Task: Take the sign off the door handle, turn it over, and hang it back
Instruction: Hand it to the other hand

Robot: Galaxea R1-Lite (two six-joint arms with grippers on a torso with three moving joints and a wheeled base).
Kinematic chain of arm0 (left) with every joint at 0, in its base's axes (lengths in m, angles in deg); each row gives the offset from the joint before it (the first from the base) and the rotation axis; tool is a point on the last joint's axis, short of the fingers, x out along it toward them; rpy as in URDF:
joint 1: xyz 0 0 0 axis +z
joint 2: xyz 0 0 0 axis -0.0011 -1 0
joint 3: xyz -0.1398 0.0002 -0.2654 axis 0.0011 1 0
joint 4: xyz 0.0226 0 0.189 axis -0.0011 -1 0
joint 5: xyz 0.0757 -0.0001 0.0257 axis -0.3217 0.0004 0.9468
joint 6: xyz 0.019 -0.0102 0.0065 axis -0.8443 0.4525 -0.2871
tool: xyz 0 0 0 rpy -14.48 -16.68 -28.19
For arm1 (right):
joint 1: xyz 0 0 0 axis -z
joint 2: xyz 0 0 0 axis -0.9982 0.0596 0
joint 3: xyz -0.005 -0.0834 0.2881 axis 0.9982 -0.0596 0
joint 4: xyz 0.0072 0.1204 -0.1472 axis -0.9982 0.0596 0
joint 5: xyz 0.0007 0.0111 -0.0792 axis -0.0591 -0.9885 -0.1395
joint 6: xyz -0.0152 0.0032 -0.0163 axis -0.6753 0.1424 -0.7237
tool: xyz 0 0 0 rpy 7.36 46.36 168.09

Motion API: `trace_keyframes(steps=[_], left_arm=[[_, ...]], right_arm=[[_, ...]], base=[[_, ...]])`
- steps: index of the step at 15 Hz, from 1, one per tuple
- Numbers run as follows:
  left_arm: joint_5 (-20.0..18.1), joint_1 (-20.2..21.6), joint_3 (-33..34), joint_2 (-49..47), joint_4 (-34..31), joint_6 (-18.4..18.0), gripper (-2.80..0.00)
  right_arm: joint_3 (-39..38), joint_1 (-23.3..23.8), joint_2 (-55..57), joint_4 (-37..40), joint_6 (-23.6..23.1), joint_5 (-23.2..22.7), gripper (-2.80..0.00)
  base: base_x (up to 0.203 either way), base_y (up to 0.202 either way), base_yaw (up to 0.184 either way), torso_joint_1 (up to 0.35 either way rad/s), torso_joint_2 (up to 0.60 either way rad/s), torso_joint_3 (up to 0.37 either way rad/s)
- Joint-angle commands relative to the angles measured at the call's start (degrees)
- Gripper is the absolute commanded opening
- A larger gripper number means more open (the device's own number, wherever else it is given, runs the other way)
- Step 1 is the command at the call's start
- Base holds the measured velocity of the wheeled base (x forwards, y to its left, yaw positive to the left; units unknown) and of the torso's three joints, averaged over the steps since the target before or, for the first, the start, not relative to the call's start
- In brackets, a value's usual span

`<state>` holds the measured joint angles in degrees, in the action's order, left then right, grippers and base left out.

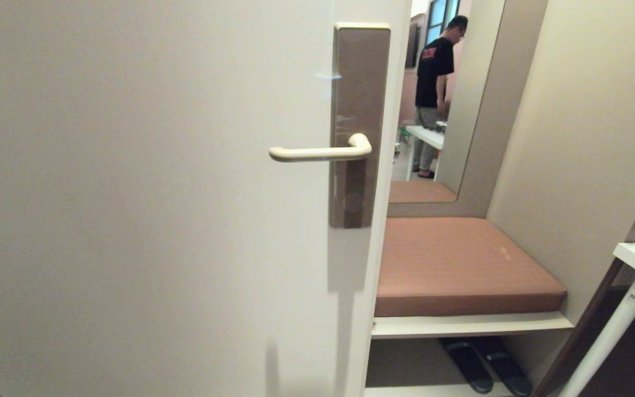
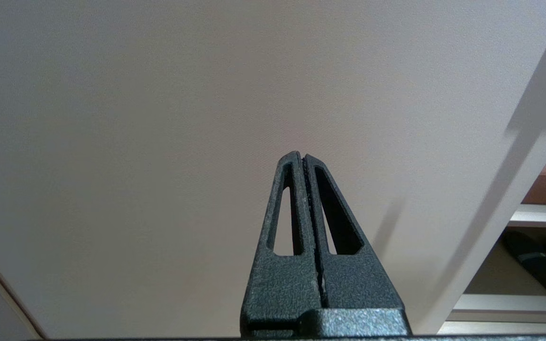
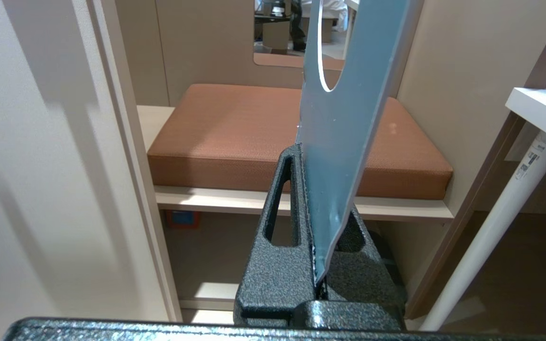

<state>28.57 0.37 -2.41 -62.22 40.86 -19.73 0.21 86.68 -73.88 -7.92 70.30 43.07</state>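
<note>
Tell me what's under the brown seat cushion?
The cushion rests on a cream shelf. Below it lies a pair of dark slippers; at the left of that space is a small orange-and-blue item.

shelf (image 1: 472, 324): brown cushion (image 1: 461, 264) on top | floor below: dark slippers (image 1: 485, 364) | door handle (image 1: 323, 153): bare

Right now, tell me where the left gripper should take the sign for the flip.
Probably the free upper strip of the sign, below its hole, coming onto the flat faces from the side. The right gripper, shut on the bottom end, holds it upright, so that strip is clear. The left gripper is shut and must open first.
</note>
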Motion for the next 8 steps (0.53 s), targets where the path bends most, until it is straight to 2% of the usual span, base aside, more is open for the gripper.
trace_keyframes(steps=[1, 8], left_arm=[[0.0, 0.0, 0.0, 0.0, 0.0, 0.0, -2.8], [0.0, 0.0, 0.0, 0.0, 0.0, 0.1, -2.8]], right_arm=[[0.0, 0.0, 0.0, 0.0, 0.0, 0.0, -2.8], [0.0, 0.0, 0.0, 0.0, 0.0, 0.0, -2.8]], base=[[0.0, 0.0, 0.0, 0.0, 0.0, 0.0], [0.0, 0.0, 0.0, 0.0, 0.0, 0.0]])
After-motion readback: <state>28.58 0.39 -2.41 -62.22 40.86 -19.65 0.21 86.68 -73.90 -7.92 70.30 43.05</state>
